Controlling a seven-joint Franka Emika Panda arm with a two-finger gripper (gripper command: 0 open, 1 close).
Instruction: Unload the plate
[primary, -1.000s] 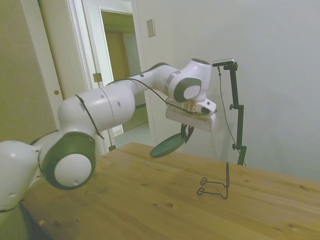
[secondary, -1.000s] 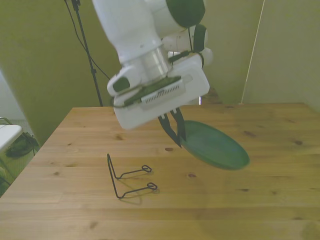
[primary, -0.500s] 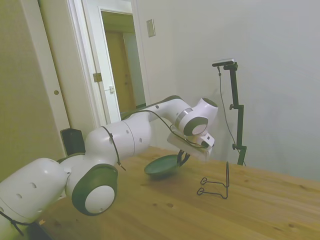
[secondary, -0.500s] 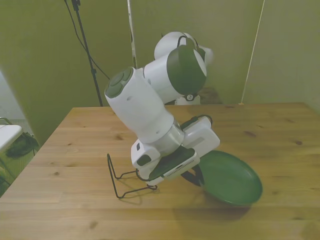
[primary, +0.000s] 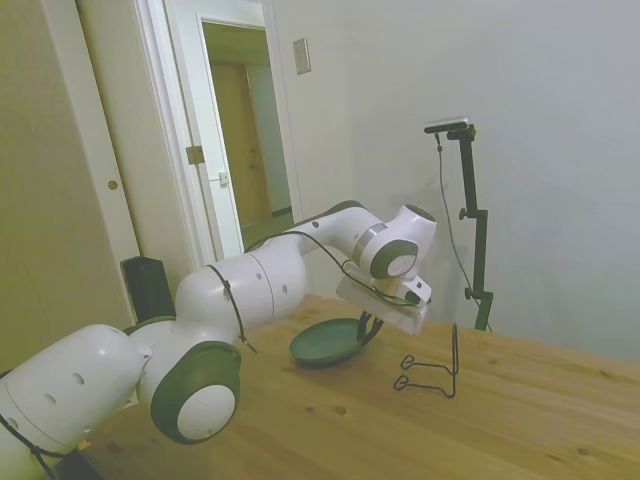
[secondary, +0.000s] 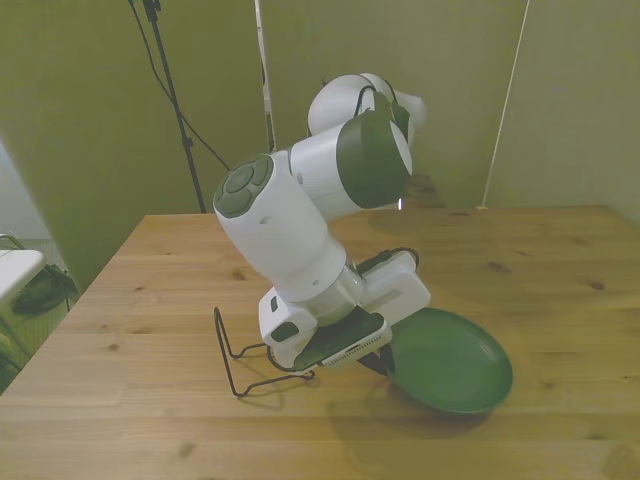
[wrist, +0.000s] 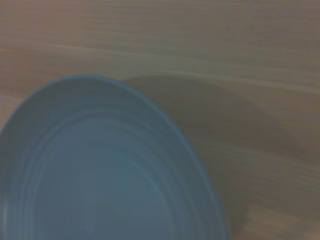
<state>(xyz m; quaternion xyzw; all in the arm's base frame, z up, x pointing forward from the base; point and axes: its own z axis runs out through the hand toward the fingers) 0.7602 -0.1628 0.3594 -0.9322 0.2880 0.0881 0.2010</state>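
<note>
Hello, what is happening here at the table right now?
A white robot arm is holding a dark green plate by its rim in its gripper, low over the wooden table. The plate is nearly level and seems close to the surface; whether it touches cannot be told. A thin black wire stand sits empty on the table beside the gripper, at the front view's left.

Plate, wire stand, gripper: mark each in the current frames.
plate (secondary: 452, 362): front view, middle of its green inner face.
wire stand (primary: 454, 352): side view, on its upright back loop.
gripper (primary: 366, 327): side view, at the fingers on the plate's rim.
</note>
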